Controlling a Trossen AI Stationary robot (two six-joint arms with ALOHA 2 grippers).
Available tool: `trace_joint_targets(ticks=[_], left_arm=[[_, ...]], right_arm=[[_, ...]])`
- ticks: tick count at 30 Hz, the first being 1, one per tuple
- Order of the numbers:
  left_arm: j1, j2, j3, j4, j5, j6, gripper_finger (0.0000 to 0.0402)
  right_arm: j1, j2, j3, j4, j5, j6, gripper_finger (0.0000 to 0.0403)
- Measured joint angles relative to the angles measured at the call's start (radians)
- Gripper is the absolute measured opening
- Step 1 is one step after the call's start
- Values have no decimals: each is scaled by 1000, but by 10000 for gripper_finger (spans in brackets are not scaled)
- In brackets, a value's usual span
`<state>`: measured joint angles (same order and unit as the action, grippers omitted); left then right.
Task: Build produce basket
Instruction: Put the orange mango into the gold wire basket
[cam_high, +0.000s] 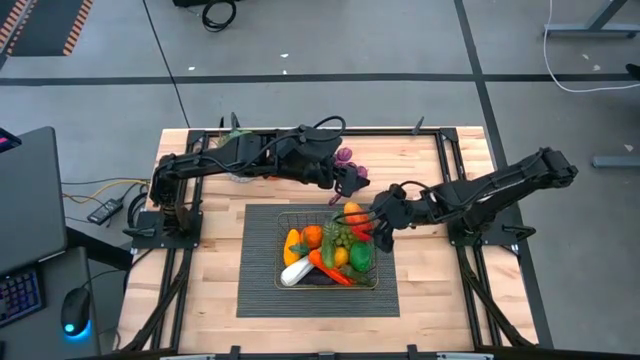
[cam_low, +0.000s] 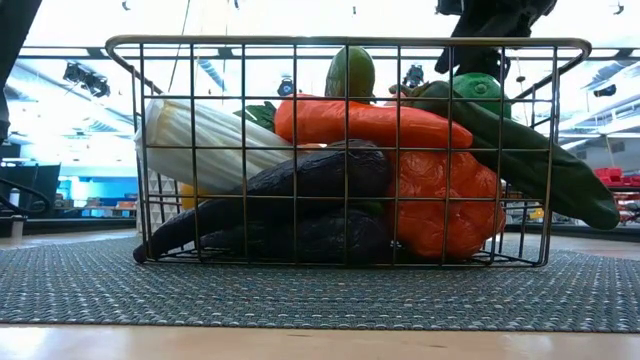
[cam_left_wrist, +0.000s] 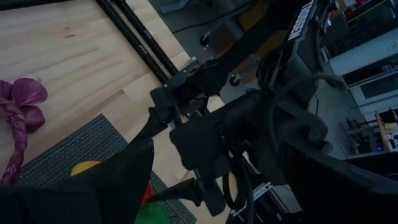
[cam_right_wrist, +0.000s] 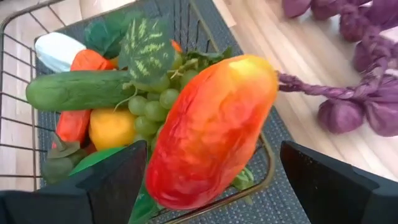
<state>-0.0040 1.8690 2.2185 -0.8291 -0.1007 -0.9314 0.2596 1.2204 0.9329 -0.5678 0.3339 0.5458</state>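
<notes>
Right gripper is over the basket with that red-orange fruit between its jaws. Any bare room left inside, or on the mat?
The basket is crowded: produce heaps past its rim. The bare room is on the mat: a wide strip left of the basket and a band at its near edge. The right gripper and left gripper crowd the far-right corner, beside the purple onions.

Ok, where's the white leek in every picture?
High view: the leek is in the basket's lower-left corner.
Low view: the leek is at upper left in the basket, above the eggplant.
Left wrist view: not in it.
Right wrist view: the leek is at top left, beyond the cucumber.
Shared landmark: the basket's wire.
</notes>
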Motion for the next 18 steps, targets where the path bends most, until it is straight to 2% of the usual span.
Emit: trace_joint_targets(ticks=[9, 18], left_arm=[[-5, 0, 0, 0, 0, 0, 353], [-14, 0, 0, 1, 0, 0, 353]], right_arm=[[-7, 1, 0, -42, 181, 0, 374], [-22, 64, 2, -36, 110, 4, 374]])
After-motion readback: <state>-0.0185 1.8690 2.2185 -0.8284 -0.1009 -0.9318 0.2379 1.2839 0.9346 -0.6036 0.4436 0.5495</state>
